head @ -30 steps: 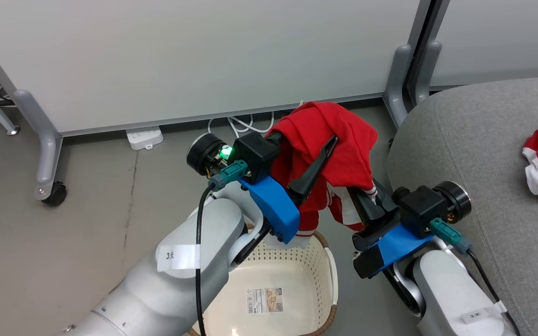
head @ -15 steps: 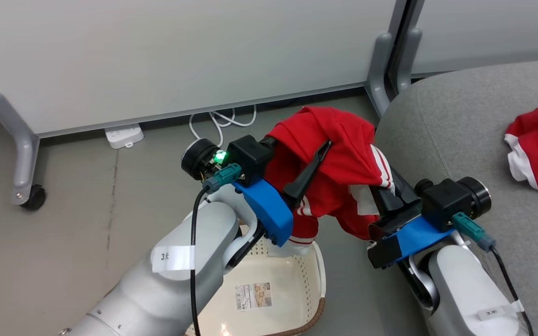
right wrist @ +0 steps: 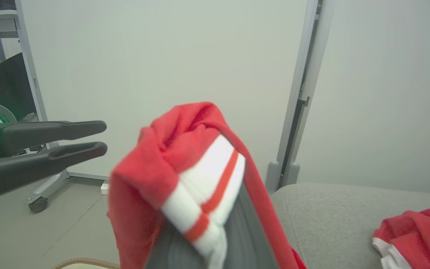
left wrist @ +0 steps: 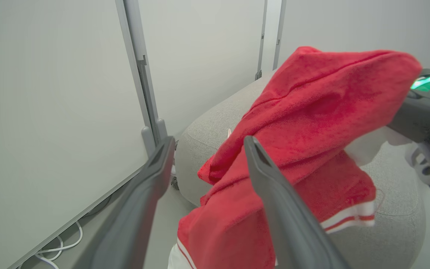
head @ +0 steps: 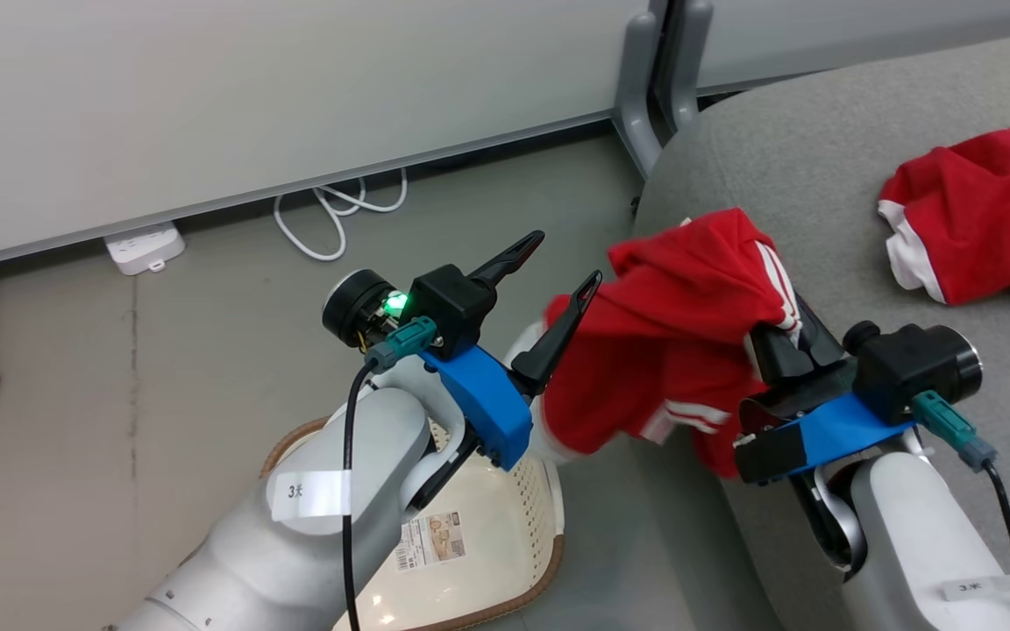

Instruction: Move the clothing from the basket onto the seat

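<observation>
Head view, left gripper (head: 568, 256): pretty much dead centre, dark fingers spread wide, tips aimed toward 1 o'clock.
Head view, right gripper (head: 785, 342): around 4 o'clock, fingers pressed together on the held garment (head: 672, 350). The cloth bunches over them and sags toward 7 o'clock, past the cushion's edge.
Head view, gap: the left gripper's nearer finger sits just beside the red cloth; can't tell if it touches.
Head view, seat (head: 777, 158): big grey cushion from 1 to 5 o'clock. The second garment (head: 978, 210) lies crumpled on it at 2 o'clock, apart from the held one.
Head view, basket (head: 555, 561): on the floor at 6 o'clock, partly under the left forearm, sticker showing on its bottom.
Head view, floor stuff: power strip (head: 144, 248) at 10 o'clock, white cable (head: 338, 210) at 11, both by the partition (head: 295, 88).
Left wrist view: own fingers rise splayed from 6 o'clock. The held garment hangs at 3 o'clock in front of the seat.
Right wrist view: own fingers at 6 o'clock, wrapped in red cloth and white stripe trim. The left gripper pokes in at 9 o'clock, fingers parted. The second garment is on the seat at 4 o'clock.
</observation>
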You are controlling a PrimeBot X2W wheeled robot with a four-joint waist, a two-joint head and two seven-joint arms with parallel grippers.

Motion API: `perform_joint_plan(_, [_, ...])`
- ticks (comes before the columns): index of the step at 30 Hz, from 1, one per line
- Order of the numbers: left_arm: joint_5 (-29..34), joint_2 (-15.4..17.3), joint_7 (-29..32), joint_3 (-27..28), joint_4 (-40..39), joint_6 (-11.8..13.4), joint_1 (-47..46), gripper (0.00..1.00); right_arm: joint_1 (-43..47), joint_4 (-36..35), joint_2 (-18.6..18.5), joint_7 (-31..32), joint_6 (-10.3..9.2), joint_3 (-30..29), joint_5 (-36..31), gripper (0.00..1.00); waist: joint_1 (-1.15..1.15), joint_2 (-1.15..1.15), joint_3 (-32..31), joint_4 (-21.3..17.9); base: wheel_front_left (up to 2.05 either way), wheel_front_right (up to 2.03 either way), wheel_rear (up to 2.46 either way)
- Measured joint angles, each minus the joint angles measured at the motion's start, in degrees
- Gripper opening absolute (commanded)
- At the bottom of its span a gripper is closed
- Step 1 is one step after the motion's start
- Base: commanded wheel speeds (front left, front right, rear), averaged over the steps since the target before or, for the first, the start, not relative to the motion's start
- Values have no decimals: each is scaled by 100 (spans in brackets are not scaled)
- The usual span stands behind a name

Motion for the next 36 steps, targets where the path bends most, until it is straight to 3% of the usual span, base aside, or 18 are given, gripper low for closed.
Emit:
perform_joint_plan(24, [467,152,-1,68,-445,79,80,100,386,-582,-97,-1,0,-1132,-60,0,0,0,413,-1027,0,0,0])
perform_joint_plan(36, [687,143,0,59,-535,76,198,100,784,-715,-90,0,0,-1552,-78,0,0,0,536,-1285,0,0,0])
